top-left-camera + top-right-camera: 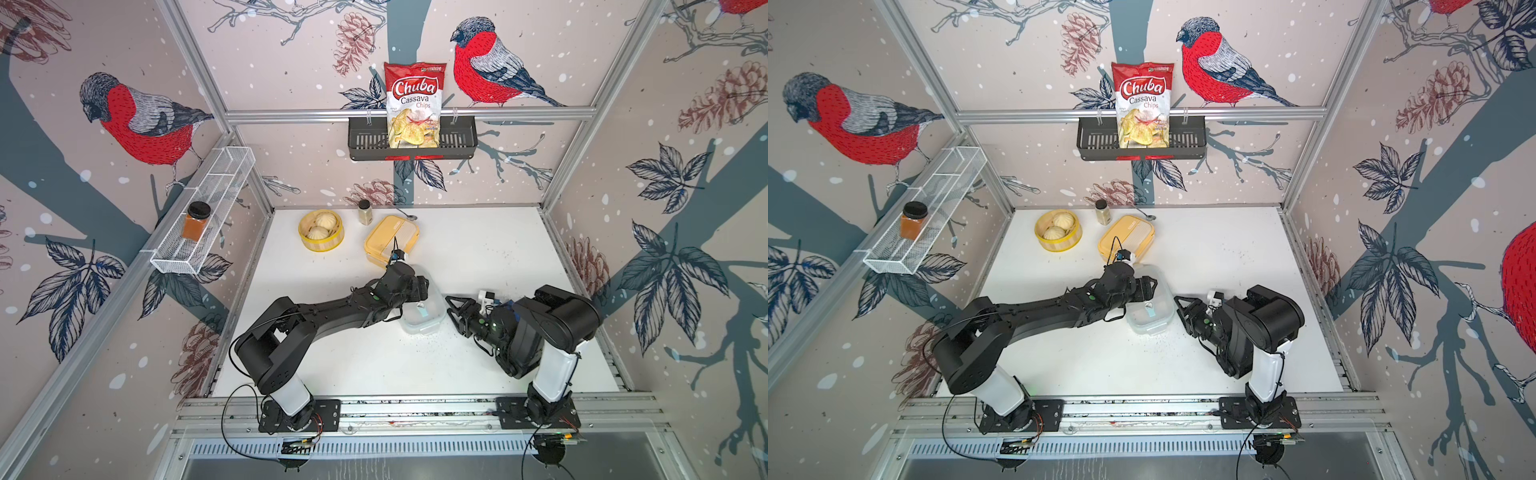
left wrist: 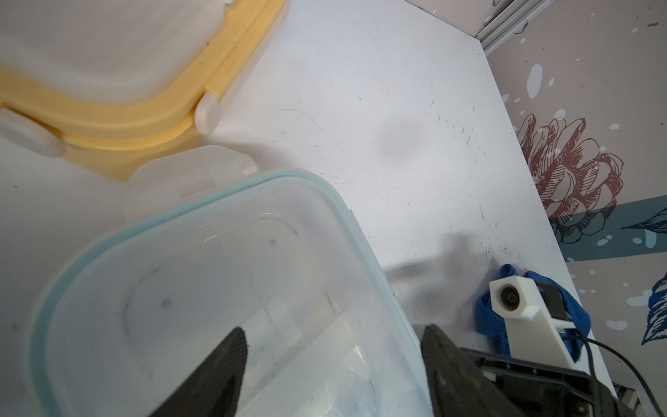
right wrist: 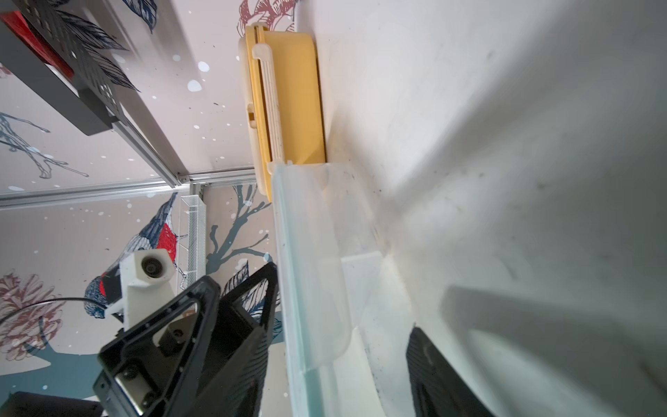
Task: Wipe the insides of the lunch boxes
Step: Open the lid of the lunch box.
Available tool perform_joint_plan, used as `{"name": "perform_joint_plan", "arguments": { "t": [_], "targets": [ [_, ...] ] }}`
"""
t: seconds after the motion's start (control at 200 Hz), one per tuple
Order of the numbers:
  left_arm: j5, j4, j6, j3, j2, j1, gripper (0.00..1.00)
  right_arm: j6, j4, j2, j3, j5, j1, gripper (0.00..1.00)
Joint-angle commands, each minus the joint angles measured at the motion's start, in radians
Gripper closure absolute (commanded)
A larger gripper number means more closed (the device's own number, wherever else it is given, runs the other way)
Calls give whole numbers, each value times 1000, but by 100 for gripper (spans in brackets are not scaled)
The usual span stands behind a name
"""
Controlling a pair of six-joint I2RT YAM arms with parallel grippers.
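So the clear lunch box (image 1: 424, 322) sits about mid-table, and both arms are crowding it. The left gripper (image 2: 334, 328) hangs right over it with its jaws spread wide, gripping nothing. One finger (image 2: 227, 372) is above the lid (image 2: 187, 260), the other is outside the box's right edge, and the rim runs between them. The right gripper (image 1: 450, 311) is low down just right of the box, pointing at its side. Its jaws are apart and empty too, with the tips right at the box wall; can't tell if they actually touch.

The box is smooth see-through plastic, a rounded rectangle. The lid has a pale blue-green rim and a frosted latch flap (image 2: 187, 173) at the far end. Can't tell whether the lid is seated flat.

The yellow lunch box (image 1: 388, 241) is just behind it and a bit left, lid shut. It's matte butter-yellow plastic with cream clips, same rounded shape. The gripper fingers are black with ribbed pads.

The white table (image 1: 498, 257) is scuffed and dotted with dark specks. A blue cloth (image 2: 487, 314) is bunched up by the right arm's wrist. Far left there's a round yellow steamer basket (image 1: 328, 248) with two pale buns (image 1: 325, 218).
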Motion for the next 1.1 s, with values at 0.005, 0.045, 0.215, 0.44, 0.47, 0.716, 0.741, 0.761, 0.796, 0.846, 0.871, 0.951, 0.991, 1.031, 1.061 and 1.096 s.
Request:
{"name": "perform_joint_plan", "arguments": {
  "t": [0.005,0.045,0.215,0.44,0.47,0.716,0.741,0.761,0.796,0.846,0.871,0.951,0.991,1.031,1.061,1.096],
  "targets": [
    [2,-3,19,5,10,0,23,104,243,-2,-18,48,-3,28],
    [3,0,21,6,11,0,23,136,243,-11,-24,60,-1,26],
    [6,5,28,7,10,0,23,298,243,-56,-9,86,0,21],
    [23,22,30,8,9,0,23,521,244,-15,-3,185,44,20],
    [23,21,30,11,9,-1,23,541,245,-10,8,189,53,20],
    [31,4,36,25,12,0,23,694,245,17,63,212,79,22],
    [32,4,36,26,12,0,23,703,245,17,62,224,79,22],
    [32,4,36,25,11,0,23,707,245,17,60,230,79,22],
    [33,4,37,25,11,0,23,712,245,13,61,234,79,22],
    [33,4,42,25,13,-1,23,721,245,9,70,225,81,23],
    [31,3,43,26,15,0,23,729,244,8,77,216,82,23],
    [30,-3,43,30,20,-1,23,753,245,4,90,216,98,24],
    [31,-3,42,30,23,-1,23,750,245,2,92,223,101,25],
    [33,-1,44,29,26,-1,23,751,245,7,92,225,101,27],
    [32,0,44,27,28,-3,23,752,245,13,94,225,101,28],
    [29,3,47,24,31,-5,23,751,245,22,100,227,102,29]
  ]
}}
